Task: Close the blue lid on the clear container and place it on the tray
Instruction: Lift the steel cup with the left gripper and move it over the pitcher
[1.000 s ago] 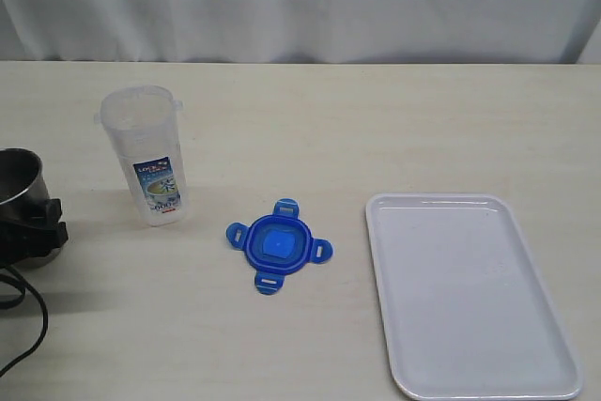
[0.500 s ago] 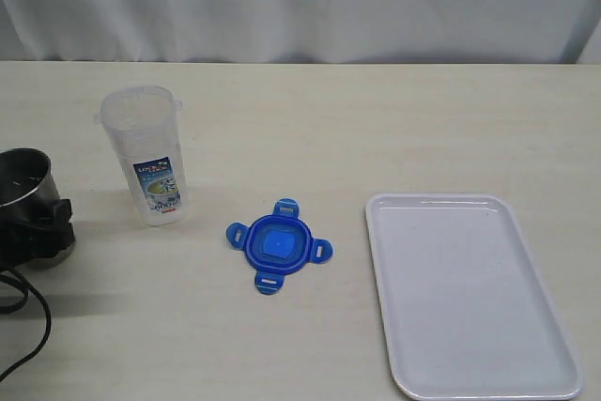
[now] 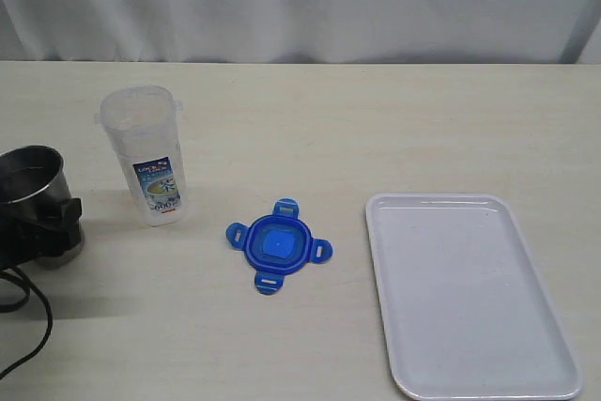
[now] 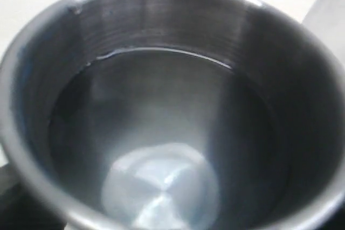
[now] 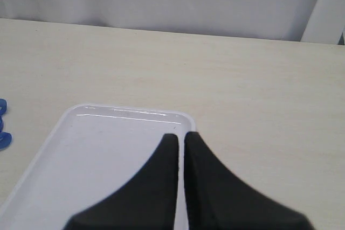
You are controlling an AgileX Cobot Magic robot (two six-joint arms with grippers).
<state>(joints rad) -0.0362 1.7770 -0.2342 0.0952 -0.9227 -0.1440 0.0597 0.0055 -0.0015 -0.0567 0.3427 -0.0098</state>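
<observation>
left gripper (image 3: pixel 45 221): clamped on metal cup (image 3: pixel 28 174), far left
clear container (image 3: pixel 150 157): upright, top open, near cup
blue lid (image 3: pixel 279 246): flat on table (image 3: pixel 376 119), between container and tray, touching neither
tray (image 3: pixel 470 298): right side
right gripper (image 5: pixel 180 143): jaws together, facing tray

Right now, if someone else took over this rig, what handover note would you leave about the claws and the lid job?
Left claw: clasped round the grey metal cup.
Right claw: shut, empty, pointed at the tray.
Clear container: upright, open, beside the cup.
Blue lid: lying flat between container and tray.
Done: nothing yet.
Left: probably put the cup down, snap the lid on, set the container on the tray.
</observation>
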